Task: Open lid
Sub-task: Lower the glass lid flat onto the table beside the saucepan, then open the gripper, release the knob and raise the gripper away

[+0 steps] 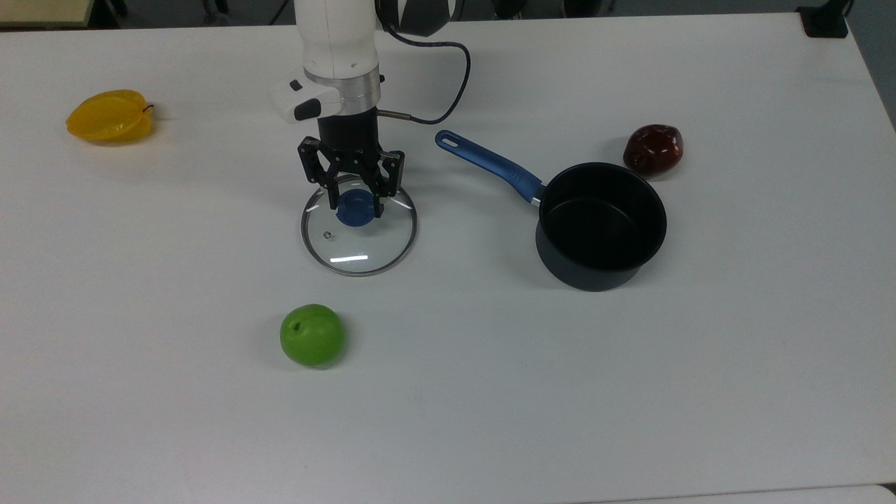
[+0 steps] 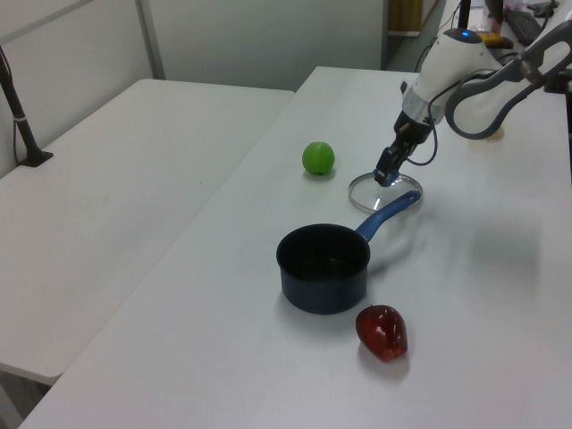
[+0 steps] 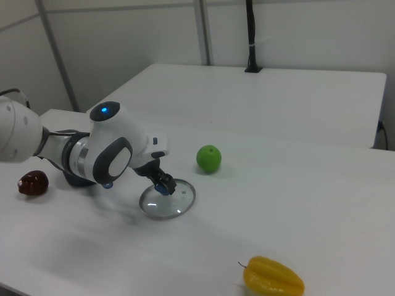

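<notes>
A wide white table (image 1: 630,392) carries everything, with a second white table behind it in the left view. The round clear glass lid with a thin metal rim (image 1: 359,241) lies flat on the table, apart from the dark saucepan with a blue handle (image 1: 600,224), whose mouth stands uncovered. The black two-finger gripper (image 1: 355,206) points down over the lid, its fingers opening on either side of the blue centre knob (image 1: 355,210), apparently releasing it. A green apple (image 1: 312,334) sits near the lid; a yellow starfruit (image 1: 110,116) and a dark red fruit (image 1: 653,149) lie well apart.
</notes>
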You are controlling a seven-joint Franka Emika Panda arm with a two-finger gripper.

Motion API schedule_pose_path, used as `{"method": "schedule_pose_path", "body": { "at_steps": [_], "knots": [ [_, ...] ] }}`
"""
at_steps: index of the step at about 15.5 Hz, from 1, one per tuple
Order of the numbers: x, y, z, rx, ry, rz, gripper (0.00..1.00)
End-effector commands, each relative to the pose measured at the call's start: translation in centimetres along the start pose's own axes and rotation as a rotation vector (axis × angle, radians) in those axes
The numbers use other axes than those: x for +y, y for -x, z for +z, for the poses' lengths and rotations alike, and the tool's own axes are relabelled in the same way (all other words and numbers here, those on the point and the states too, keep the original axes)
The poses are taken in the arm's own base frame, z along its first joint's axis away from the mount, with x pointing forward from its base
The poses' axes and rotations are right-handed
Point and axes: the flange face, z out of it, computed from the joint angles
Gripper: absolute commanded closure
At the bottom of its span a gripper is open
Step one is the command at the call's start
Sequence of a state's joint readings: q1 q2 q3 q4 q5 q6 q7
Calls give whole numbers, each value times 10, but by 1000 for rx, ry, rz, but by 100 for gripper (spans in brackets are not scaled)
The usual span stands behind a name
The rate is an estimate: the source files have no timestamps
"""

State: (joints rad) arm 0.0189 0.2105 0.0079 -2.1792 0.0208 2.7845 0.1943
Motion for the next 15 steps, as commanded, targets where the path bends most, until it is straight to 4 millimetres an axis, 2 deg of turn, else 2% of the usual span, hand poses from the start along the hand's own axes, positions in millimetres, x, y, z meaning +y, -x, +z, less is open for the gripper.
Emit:
{"method": "schedule_pose_path", "body": {
  "at_steps": [1,5,10,13,14,15],
  "knots": [
    [-5,-8,-1,18,-15,2,0],
    [-7,-17,-49,37,-24,9,0],
    [1,-11,-125,-118,2,64,0],
    [1,-24,-174,-269,29,73,0],
    [7,-34,-197,-329,40,76,0],
    [11,-38,-209,-350,44,81,0]
  ]
}}
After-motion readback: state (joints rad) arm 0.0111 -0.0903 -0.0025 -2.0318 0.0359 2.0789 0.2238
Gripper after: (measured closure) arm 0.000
